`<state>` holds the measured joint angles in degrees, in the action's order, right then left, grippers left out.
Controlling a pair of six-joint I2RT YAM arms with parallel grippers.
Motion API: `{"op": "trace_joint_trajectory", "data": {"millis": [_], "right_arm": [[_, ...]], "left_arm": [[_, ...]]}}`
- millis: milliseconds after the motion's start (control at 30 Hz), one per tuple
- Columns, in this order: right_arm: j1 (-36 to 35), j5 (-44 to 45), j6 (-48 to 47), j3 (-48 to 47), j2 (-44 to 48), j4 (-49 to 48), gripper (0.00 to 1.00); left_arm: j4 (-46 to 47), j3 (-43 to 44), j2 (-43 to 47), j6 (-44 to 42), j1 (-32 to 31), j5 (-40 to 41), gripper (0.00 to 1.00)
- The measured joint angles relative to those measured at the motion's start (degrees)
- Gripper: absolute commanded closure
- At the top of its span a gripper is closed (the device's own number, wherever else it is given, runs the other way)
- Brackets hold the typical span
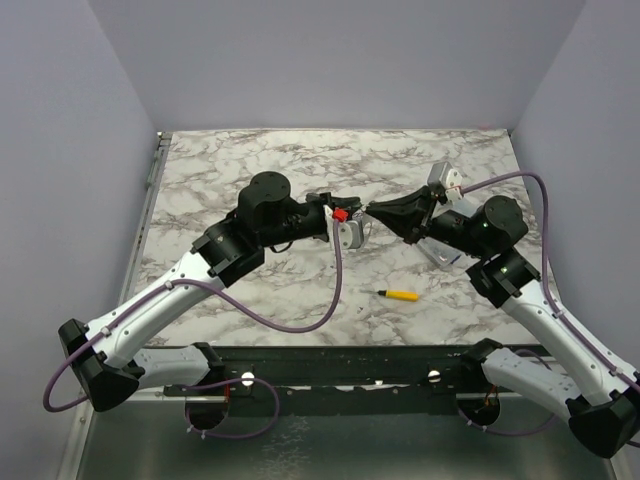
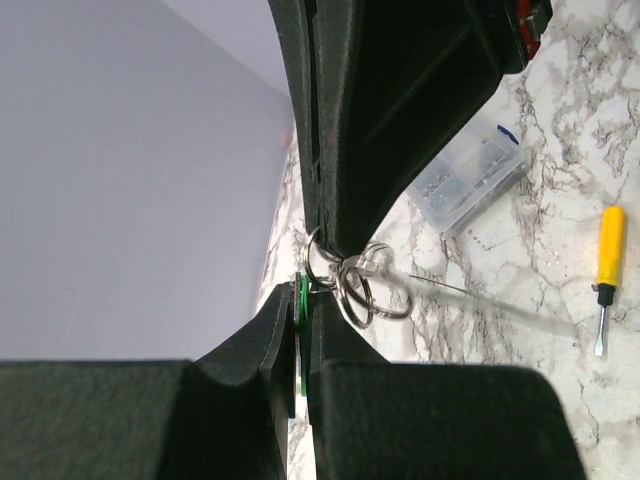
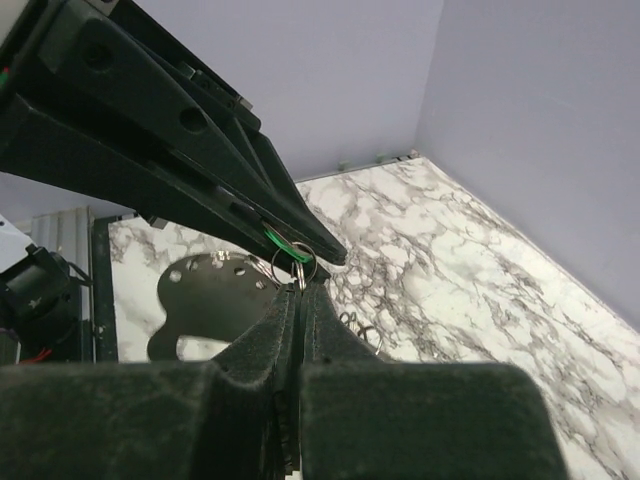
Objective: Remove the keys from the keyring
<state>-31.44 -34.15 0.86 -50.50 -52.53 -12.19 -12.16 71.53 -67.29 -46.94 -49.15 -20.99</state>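
Left tool (image 2: 303, 325) is gripping, jaws narrow, the bright green head of one tiny key (image 2: 303, 292) at the lower centre of its own wrist view. Only a thin green edge is showing between the pads, and the blade is hiding from sight. Right tool (image 3: 298, 298) is pinching tight on the keyring (image 2: 372, 288), which is hanging in the air above the desk (image 1: 250, 160) between the two tips, at the middle of the overhead frame. Thin silvery loops are overlapping there, three or four, too tangled for a sure count. Whether grey keys are hanging among them I cannot tell. One yellow-handled screwdriver (image 2: 606, 262) is lying at the right edge of the left wrist view. One clear plastic box (image 2: 470, 180) is sitting up and to the left of it, its upper end being cut off by the right tool's body.
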Motion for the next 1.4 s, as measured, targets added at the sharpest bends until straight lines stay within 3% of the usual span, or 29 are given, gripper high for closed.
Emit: {"op": "trace_joint_trajectory", "data": {"millis": [733,1400], "right_arm": [[0.00,-1.99,-0.13,0.00,0.52,-2.19,0.99],[0.00,-5.66,-15.93,1.22,3.85,6.47,1.00]], "left_arm": [[2.12,-4.26,0.24,3.13,-0.37,1.16,1.00],[3.10,-2.51,0.22,4.35,-0.85,1.38,1.00]]}}
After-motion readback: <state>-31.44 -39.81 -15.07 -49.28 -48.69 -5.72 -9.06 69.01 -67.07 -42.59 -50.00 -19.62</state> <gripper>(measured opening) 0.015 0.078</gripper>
